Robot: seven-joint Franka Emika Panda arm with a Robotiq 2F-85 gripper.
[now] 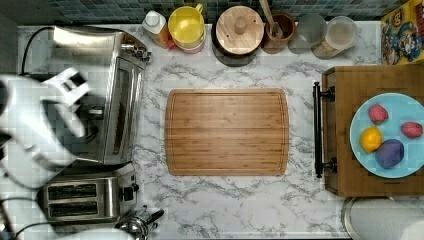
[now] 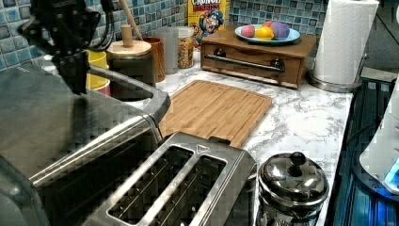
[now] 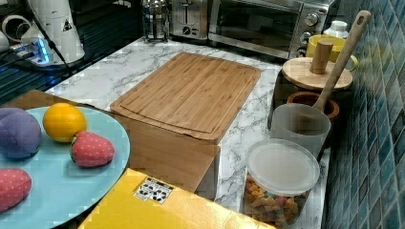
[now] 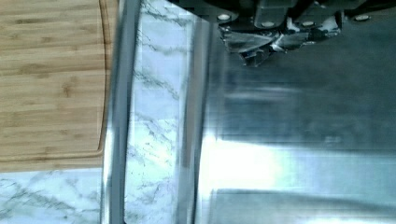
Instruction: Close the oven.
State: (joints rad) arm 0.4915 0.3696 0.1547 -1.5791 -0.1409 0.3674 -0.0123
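Observation:
The oven (image 1: 95, 60) is a big steel box at the top view's left. In the right view the oven (image 3: 258, 21) has its glass door upright against the front, and nothing is visible between door and body. Its bar handle (image 4: 116, 116) runs along the front with marble counter showing behind it, and the handle (image 2: 157, 101) also shows in the left view. My gripper (image 2: 75, 77) hangs just above the oven's steel top (image 4: 303, 140), behind the door edge. The white arm (image 1: 35, 125) covers part of the oven roof.
A two-slot toaster (image 1: 85, 197) stands beside the oven, with a steel pot (image 2: 291, 183) next to it. A bamboo cutting board (image 1: 227, 131) lies mid-counter. Jars and a yellow cup (image 1: 186, 25) line the tiled wall. A wooden box (image 1: 345, 90) carries a plate of toy fruit.

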